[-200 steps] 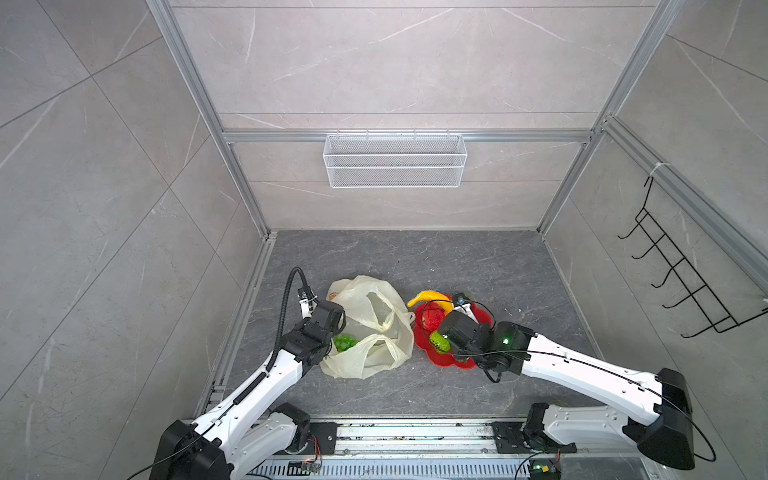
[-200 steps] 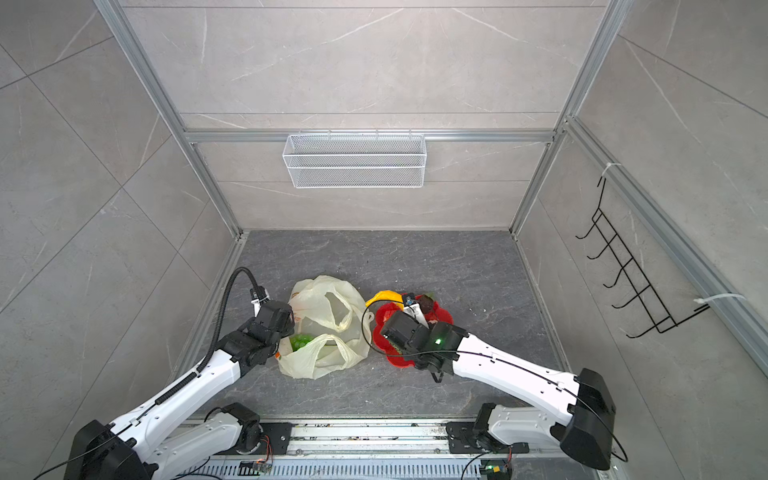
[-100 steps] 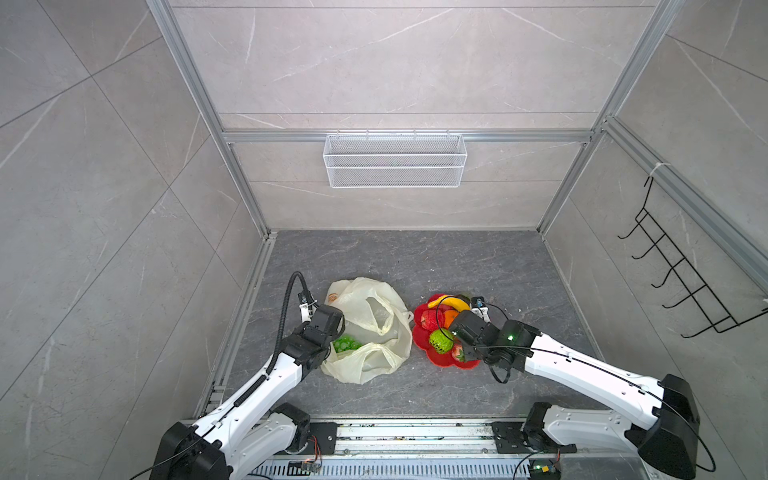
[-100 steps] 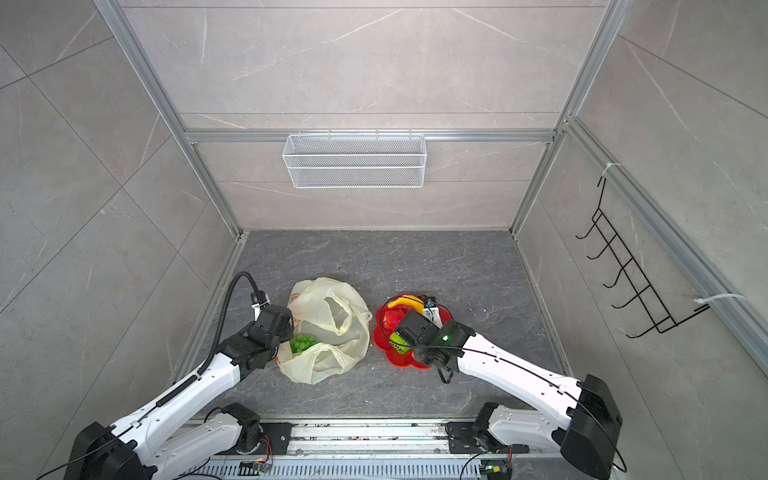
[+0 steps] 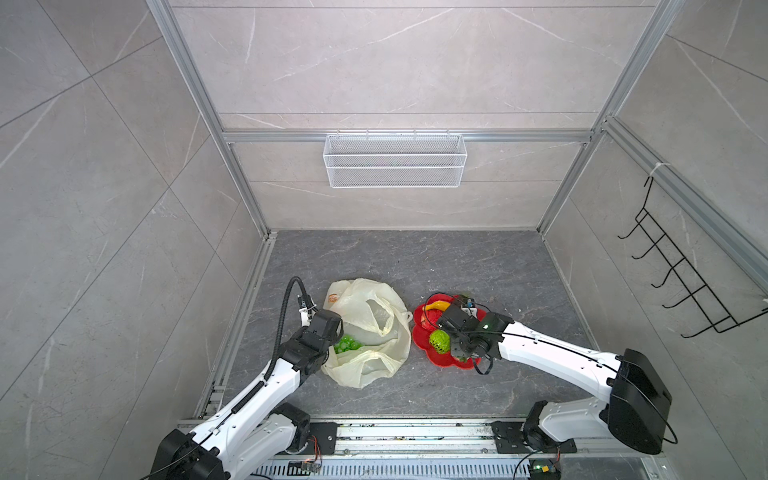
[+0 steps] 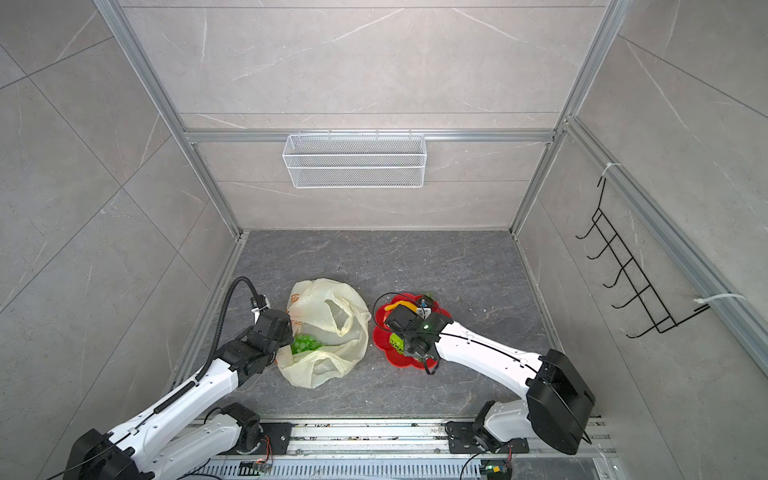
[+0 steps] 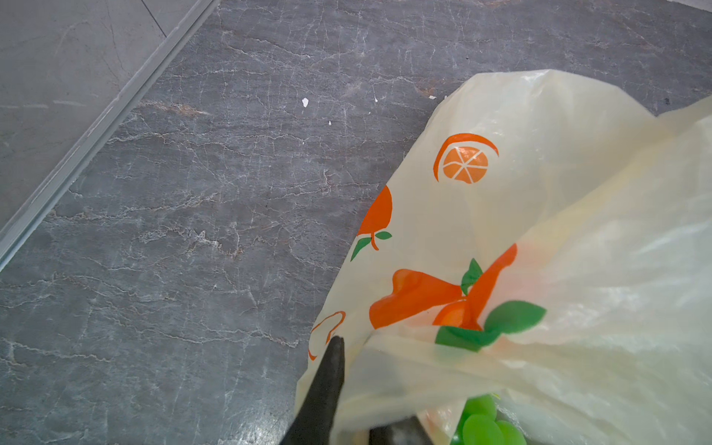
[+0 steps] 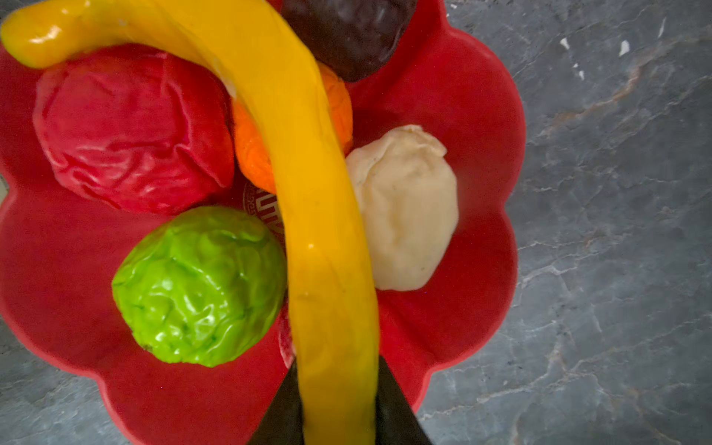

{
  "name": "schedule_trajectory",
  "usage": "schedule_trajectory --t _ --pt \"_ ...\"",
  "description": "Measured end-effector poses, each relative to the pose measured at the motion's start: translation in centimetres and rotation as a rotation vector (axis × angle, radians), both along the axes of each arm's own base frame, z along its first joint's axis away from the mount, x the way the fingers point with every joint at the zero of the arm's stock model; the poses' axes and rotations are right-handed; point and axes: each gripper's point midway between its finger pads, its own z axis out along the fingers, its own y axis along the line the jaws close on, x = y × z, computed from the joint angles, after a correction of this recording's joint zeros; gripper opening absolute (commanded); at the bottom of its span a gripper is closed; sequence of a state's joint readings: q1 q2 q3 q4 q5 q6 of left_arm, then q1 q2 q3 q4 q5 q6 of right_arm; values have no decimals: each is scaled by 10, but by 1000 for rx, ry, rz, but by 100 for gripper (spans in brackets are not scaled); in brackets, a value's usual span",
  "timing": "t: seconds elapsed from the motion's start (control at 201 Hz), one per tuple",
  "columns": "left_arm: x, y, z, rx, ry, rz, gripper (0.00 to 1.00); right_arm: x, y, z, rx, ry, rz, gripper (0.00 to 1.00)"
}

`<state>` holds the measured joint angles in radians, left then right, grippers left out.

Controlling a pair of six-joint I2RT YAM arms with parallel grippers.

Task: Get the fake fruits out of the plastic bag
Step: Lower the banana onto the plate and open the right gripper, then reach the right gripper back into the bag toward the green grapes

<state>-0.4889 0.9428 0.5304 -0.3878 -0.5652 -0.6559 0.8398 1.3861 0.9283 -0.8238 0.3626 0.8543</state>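
Lower middle of a top view, over the red flower plate (image 5: 442, 360), right gripper (image 8: 337, 370) is clamped on the banana (image 8: 319, 192). Release low so it won't roll off. Left gripper (image 7: 366, 385) pinches plastic bag (image 7: 539, 192) rim w/ green grapes (image 5: 347, 344) inside, keep mouth open imo

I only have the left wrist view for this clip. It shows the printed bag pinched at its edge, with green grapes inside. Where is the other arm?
Observer: In both top views the right arm reaches over the red flower-shaped plate, to the right of the plastic bag.
Operator: Is it carrying anything?
Observer: The right wrist view shows the yellow banana between the right hand's fingers, lying across other fruits.
Operator: Which fruits are out?
Observer: The plate also holds a red fruit, a green fruit, an orange, a pale fruit and a dark maroon fruit.
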Motion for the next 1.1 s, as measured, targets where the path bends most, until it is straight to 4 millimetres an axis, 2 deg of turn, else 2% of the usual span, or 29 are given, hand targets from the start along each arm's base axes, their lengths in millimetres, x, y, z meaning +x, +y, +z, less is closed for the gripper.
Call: schedule_trajectory --t 0.224,0.453,0.622,0.722,0.921,1.026,1.095 --pt "0 0 0 0 0 1 16 5 2 -5 13 0 -30 43" --pt "1 -2 0 -11 -4 -6 16 7 2 -6 14 -1 -35 45" --pt "3 -9 0 -35 -4 -38 16 7 -1 -4 1 -9 -25 61" --pt "5 -19 -3 -49 22 -85 14 9 -7 10 -15 -44 -17 62" --pt "12 -40 0 -59 44 -178 12 21 -5 63 42 -187 16 61" --pt "13 -56 6 -39 38 -239 12 23 7 78 92 -240 70 60" --pt "15 -68 11 -28 33 -279 12 20 30 84 135 -269 146 60"
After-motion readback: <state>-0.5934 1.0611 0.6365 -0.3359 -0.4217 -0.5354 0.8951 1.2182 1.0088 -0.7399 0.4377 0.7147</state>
